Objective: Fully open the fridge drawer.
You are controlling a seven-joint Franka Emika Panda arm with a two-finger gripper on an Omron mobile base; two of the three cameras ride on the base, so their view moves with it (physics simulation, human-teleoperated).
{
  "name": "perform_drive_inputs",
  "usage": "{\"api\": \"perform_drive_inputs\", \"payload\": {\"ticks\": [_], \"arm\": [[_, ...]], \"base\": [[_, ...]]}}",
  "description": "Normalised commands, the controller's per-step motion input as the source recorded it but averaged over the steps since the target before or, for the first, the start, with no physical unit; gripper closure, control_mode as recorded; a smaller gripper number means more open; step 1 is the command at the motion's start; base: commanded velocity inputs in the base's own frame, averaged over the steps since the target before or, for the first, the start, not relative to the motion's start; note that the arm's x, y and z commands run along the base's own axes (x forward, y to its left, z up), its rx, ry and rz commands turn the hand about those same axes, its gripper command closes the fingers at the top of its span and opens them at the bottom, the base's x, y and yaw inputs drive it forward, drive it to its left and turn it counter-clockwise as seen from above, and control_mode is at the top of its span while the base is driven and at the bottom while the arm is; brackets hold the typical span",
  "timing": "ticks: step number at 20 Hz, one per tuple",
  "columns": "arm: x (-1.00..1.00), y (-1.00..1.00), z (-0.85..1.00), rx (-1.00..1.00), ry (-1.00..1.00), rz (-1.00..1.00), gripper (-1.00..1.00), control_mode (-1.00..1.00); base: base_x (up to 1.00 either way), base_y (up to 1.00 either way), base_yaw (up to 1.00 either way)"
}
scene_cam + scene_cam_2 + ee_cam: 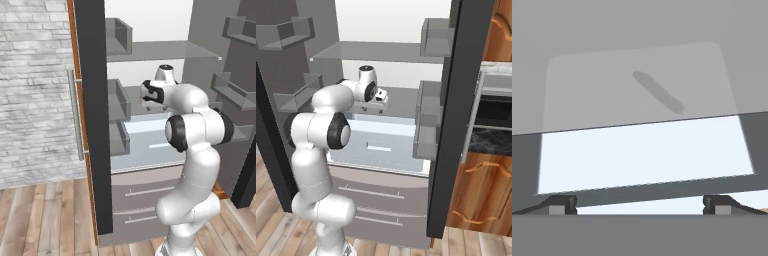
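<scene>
Pale-blue translucent fridge drawer (383, 145): I judge it partly out.
Gripper (640, 204): jaws wide apart, empty.
Next: I'd hook its short light bar handle (379, 148).

No readable text, label or number anywhere.
</scene>
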Motion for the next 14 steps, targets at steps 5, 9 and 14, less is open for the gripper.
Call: {"api": "perform_drive_inputs", "payload": {"ticks": [5,9,14], "arm": [[0.0,0.0,-0.32,0.0,0.0,0.0,-1.0,-1.0],[0.0,0.0,-0.33,0.0,0.0,0.0,-1.0,-1.0],[-0.02,0.0,-0.34,0.0,0.0,0.0,-1.0,-1.0]], "base": [[0.0,0.0,0.0],[0.0,0.0,0.0],[0.0,0.0,0.0]]}}
